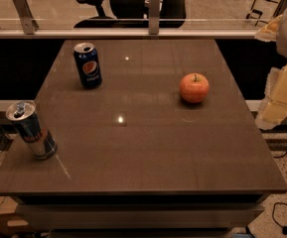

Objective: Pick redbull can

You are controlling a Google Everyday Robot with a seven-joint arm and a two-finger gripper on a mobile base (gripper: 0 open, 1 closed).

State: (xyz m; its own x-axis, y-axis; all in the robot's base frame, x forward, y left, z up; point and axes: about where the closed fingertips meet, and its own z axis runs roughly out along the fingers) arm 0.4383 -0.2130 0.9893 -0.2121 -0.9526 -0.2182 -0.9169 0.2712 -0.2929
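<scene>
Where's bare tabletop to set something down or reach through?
Bare: the middle between Pepsi can, apple and redbull can; the front strip of the table right of that can. Nothing crowded. Claw hangs beyond the right edge.

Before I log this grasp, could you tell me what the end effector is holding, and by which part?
Nothing that shows: the end effector is at the right edge, far from the redbull can, which stands free on the table, near-left.

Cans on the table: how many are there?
2. The redbull can stands near the front left edge; the Pepsi can stands farther back on the left. None seems hidden. The gripper is right of the table.
</scene>
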